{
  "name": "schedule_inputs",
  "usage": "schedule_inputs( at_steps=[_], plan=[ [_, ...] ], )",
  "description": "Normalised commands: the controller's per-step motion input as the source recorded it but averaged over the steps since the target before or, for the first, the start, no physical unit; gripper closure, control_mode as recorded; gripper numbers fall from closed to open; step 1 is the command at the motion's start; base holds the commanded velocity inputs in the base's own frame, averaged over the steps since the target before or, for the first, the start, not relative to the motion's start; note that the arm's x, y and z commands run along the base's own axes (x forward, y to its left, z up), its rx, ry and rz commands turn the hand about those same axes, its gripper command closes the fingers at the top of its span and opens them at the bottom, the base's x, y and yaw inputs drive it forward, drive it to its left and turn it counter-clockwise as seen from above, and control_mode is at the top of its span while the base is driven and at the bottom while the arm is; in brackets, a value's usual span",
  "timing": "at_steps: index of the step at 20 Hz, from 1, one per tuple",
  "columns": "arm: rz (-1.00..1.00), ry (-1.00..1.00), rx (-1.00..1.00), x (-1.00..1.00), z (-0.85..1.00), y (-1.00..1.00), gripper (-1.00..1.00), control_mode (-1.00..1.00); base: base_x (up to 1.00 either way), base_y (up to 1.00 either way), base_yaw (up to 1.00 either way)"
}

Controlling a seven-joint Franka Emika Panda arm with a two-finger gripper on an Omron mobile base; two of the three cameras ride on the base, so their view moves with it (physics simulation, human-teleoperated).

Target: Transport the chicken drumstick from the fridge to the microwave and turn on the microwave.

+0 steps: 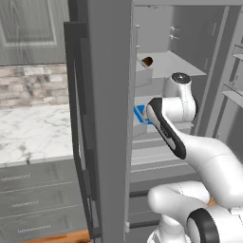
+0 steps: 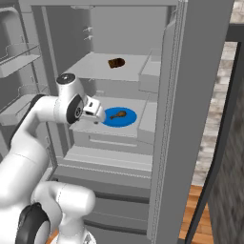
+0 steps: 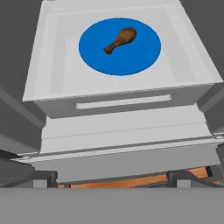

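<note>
The chicken drumstick (image 3: 120, 40), a small knobbly brown lump of meat with a thin bone end, lies on a round flat blue plate (image 3: 144, 54) in the upper middle of your hand view, untouched. Your white two-finger gripper (image 2: 97, 119) shows left of centre in the right base view, just left of the plate's rim and short of the meat; its jaws stand released and wide, with nothing between them. The plate sits on a pale grey shelf above a closed drawer, whose front wall crosses the middle of the hand view. Below it you see more pale grey shelf fronts, and a strip of orange wooden floor (image 3: 118, 181) near the bottom. Around all this stands the tall grey fridge (image 2: 190, 119) with its doors swung open. On the shelf above, in the upper middle of the right base view, rests a dark brown round lump (image 2: 116, 63). At the left of the left base view, a white marbled counter (image 1: 33, 133) runs above grey drawers.
</note>
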Motion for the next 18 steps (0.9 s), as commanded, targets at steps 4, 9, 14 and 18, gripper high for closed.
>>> schedule_inputs(
  at_steps=[4,9,14,18],
  plan=[
    [-0.16,-0.04,0.0,0.33,-0.21,-0.01,-1.0,-1.0,0.0,0.0,0.0],
    [-0.15,-0.03,0.0,0.36,-0.18,0.0,-1.0,-1.0,0.0,0.0,0.0],
    [-0.09,-0.03,0.01,0.45,-0.05,-0.09,-1.0,-1.0,0.0,0.0,0.0],
    [-0.04,0.0,0.03,0.32,-0.04,-0.24,-1.0,-1.0,0.0,0.0,0.0]
  ],
)
